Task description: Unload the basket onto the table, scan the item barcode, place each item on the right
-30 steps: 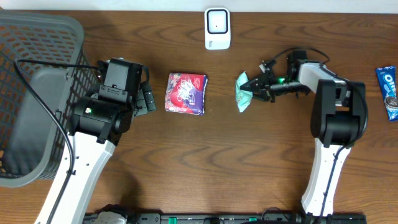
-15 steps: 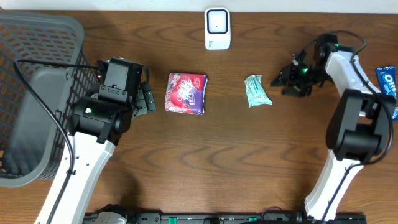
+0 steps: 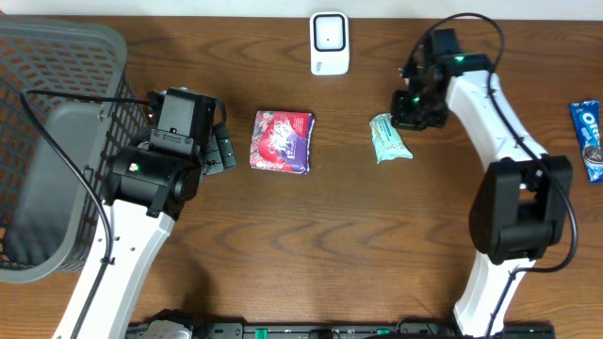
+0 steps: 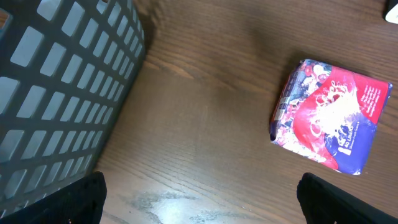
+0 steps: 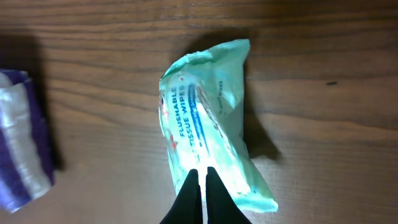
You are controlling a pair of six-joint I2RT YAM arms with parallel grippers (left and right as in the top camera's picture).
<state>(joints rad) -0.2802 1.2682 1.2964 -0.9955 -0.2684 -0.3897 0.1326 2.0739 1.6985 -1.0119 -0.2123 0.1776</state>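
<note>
A green flushable-wipes pack (image 3: 389,138) lies flat on the wooden table, right of centre. My right gripper (image 3: 403,115) hovers over its far end, shut, with nothing visibly between the fingers; in the right wrist view the closed gripper (image 5: 203,173) overlaps the pack (image 5: 205,112). The white scanner (image 3: 329,42) stands at the back edge. A red and purple packet (image 3: 282,141) lies left of centre. My left gripper (image 3: 224,148) sits just left of that packet, open and empty. In the left wrist view the gripper (image 4: 202,202) is spread wide, with the packet (image 4: 329,115) ahead to the right.
A grey mesh basket (image 3: 47,141) fills the left end of the table, its wall (image 4: 56,93) close beside my left gripper. A blue Oreo pack (image 3: 588,139) lies at the far right edge. Bare wood lies along the near side.
My right gripper let go of the wipes pack, pulled off to the right, then swung back over the pack's far end and shut. The pack now lies flat. The left arm stayed still.
</note>
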